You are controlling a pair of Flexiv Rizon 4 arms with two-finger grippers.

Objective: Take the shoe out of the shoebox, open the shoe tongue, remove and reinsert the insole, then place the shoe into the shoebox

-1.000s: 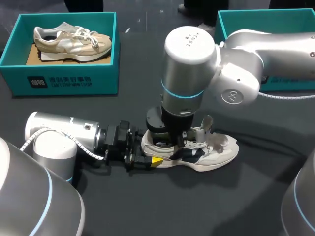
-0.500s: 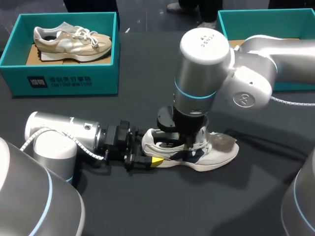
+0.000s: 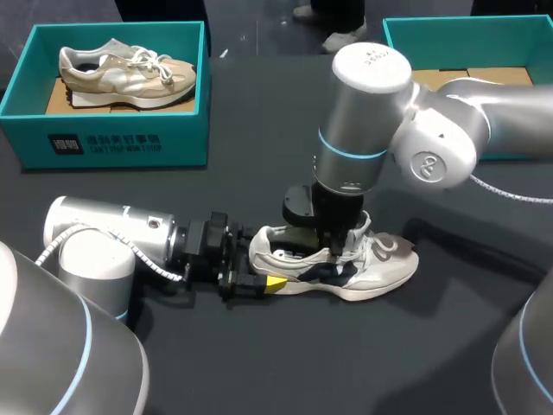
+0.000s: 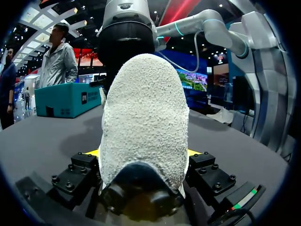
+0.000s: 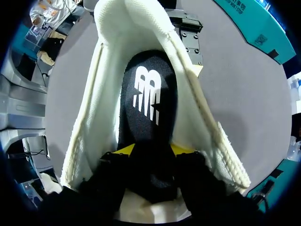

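A white shoe [image 3: 380,264] lies on its sole on the dark table, toe to the right. My left gripper [image 3: 263,272] comes in low from the left and is shut on the shoe's heel [image 4: 143,122], with a finger pressed on either side. From above, my right gripper [image 3: 335,251] points down into the shoe's mouth. In the right wrist view its yellow fingertips [image 5: 123,149] stand apart, open, over the black insole [image 5: 148,108], which lies flat inside the white collar [image 5: 110,70]. The teal shoebox [image 3: 449,43] stands at the back right.
A second teal shoebox [image 3: 121,143] at the back left holds a beige shoe [image 3: 125,73]. My right arm's thick forearm [image 3: 458,147] spans the space between the shoe and the right box. Bare dark table lies in front of the shoe.
My right gripper has opened inside the shoe and its arm has shifted to the right, toward the tongue. The left gripper and the shoe's heel have stayed put.
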